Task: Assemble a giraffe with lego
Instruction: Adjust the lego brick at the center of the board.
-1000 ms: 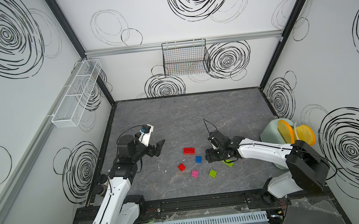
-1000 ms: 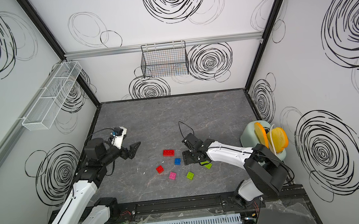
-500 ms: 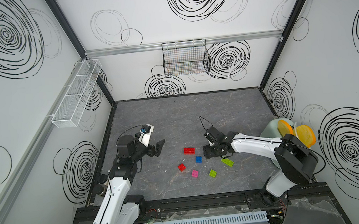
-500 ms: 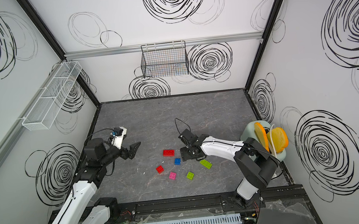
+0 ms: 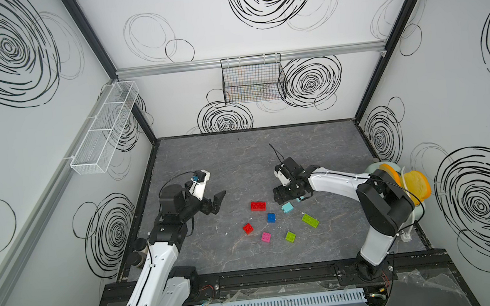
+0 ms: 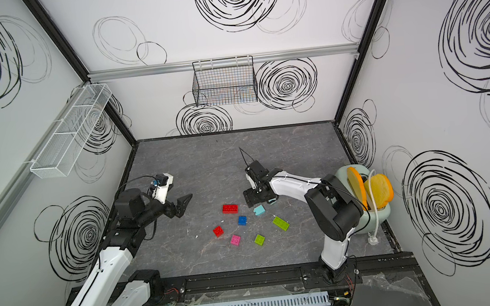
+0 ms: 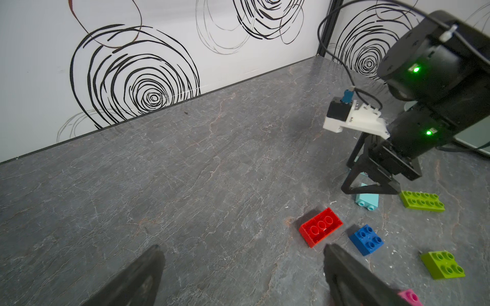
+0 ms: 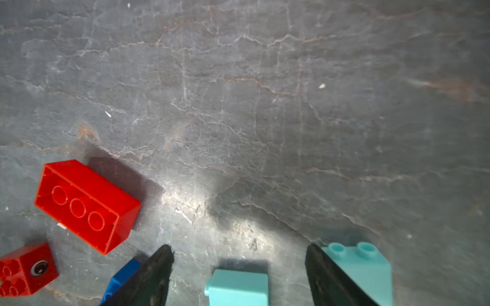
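**A:** Status?

**B:** No giraffe yet. All eight bricks lie loose on the bench (image 5: pixel 238 160), none joined. The right jaws are released and straddle one cyan brick (image 8: pixel 237 287) with a gap on each side. It sits just beside the long red brick (image 5: pixel 258 206), on its right-arm side. A second cyan brick (image 8: pixel 363 262) lies just outside one jaw. The left jaws are spread wide, empty, and well apart from the long red brick on its other side.

**A:** Tips for the grab?

**B:** My read:
- Centre on the straddled cyan brick and clamp its flat walls.
- It looks tipped over, studs sideways. If the jaws pinch a slope or the studs, it'll likely squirt out.
- Keep the outer jaw off the second cyan brick.
- The long red brick is belly-up, with its hollow underside and three tubes showing. It probably needs a flip before it can serve as the body.

**A:** Materials?

**B:**
- **Bricks:** hard glossy plastic, smooth walls, round studs, crisp corners.
- **On the robot's side of the long red brick:** small red brick with a printed eye (image 8: pixel 26 270), blue brick (image 5: pixel 271 217), pink brick (image 5: pixel 266 237), small lime brick (image 5: pixel 290 236) and long lime brick (image 5: pixel 310 220).
- **Bench:** dark grey, stone-look, veined, slight sheen. Bricks would probably slide if nudged.
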